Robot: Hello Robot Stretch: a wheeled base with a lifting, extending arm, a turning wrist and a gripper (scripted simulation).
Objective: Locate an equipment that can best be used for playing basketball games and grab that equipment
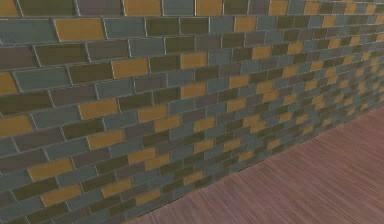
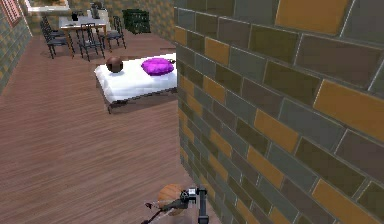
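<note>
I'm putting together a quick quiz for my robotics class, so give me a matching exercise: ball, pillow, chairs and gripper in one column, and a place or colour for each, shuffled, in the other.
Column one:
1. ball
2. pillow
3. chairs
4. gripper

Column two:
A. around the table, far up the arm side view
B. purple
C. at the arm side view's bottom edge, near the brick wall
D. dark brown, on the bed

Pairs: 1-D, 2-B, 3-A, 4-C.
</note>
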